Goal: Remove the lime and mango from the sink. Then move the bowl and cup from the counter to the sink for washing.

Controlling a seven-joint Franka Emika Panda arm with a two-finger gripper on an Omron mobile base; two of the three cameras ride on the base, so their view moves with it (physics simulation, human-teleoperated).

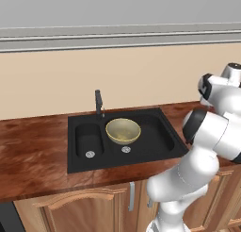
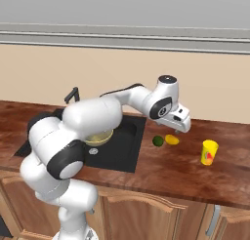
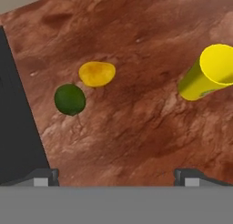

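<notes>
The olive-tan bowl (image 1: 123,131) sits in the large basin of the black sink (image 1: 155,134); in the right base view the bowl (image 2: 100,137) shows partly behind the arm. On the counter (image 2: 161,170) right of the sink (image 2: 122,149) lie the dark green lime (image 2: 157,140) and the yellow-orange mango (image 2: 172,139), side by side. The yellow cup (image 2: 209,152) stands upright farther right. My gripper (image 2: 181,129) hangs open just above the two fruits, holding nothing. In the hand view the lime (image 3: 70,99), mango (image 3: 97,73) and cup (image 3: 209,73) lie ahead of the open gripper (image 3: 117,177).
A dark faucet (image 1: 98,103) rises behind the sink. The small basin (image 1: 88,140) is on the left with a silver drain. A beige wall runs behind the counter. Light wooden cabinets (image 1: 89,207) stand below it.
</notes>
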